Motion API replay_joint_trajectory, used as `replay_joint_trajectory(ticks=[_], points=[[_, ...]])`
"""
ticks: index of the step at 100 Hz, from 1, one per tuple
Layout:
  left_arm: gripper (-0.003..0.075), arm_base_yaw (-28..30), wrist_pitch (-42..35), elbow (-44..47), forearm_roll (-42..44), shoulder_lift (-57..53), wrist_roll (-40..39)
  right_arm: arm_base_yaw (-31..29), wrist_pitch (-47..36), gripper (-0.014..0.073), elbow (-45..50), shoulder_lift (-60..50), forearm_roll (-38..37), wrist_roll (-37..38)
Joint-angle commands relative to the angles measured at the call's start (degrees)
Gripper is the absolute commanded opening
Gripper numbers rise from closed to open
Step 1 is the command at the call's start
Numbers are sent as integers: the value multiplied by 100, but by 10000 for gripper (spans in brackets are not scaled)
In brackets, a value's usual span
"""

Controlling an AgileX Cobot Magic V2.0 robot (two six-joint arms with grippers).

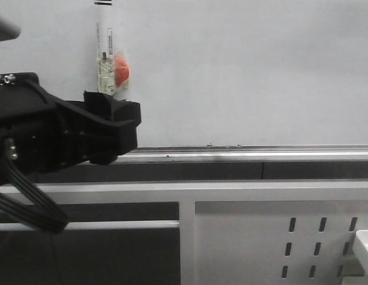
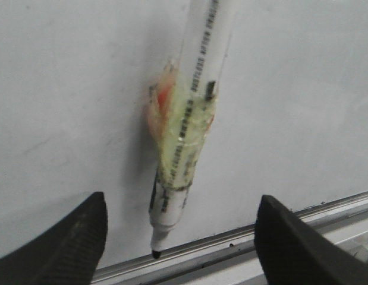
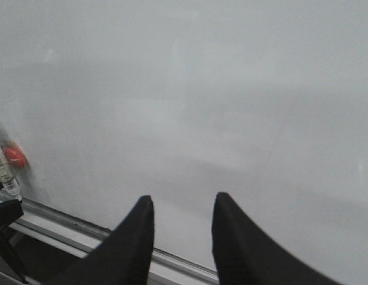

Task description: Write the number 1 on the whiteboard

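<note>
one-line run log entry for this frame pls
left gripper: open, fingers either side of marker | right gripper: open, empty | whiteboard: no stroke visible | marker tip near tray rail

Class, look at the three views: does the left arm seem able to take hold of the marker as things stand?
Probably yes. The left gripper is open, its fingers either side of the marker, which hangs tip-down on the whiteboard above the rail. Nothing lies between them; the right gripper is apart.

My left pincer covers the lower end of the marker in the front view, and its top runs off the picture's edge. In my left wrist view the marker's print is too blurred to read.
</note>
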Motion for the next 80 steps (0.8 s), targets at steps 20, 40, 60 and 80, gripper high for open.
replay_joint_trajectory(ticks=[20,40,60,80], points=[[328,-46,-1089,-376,-107,11,-61,12,-482,212,-169,-12,-15,-61],[-20,-46,-1053,-384,-150,161,-38,12,-457,212,-169,-12,-15,-61],[-20,-46,-956,-384,799,95,354,12,-283,212,-205,-12,-15,-61],[-20,-46,-77,-384,2008,-183,664,655,634,212,-470,-12,7,-1292]])
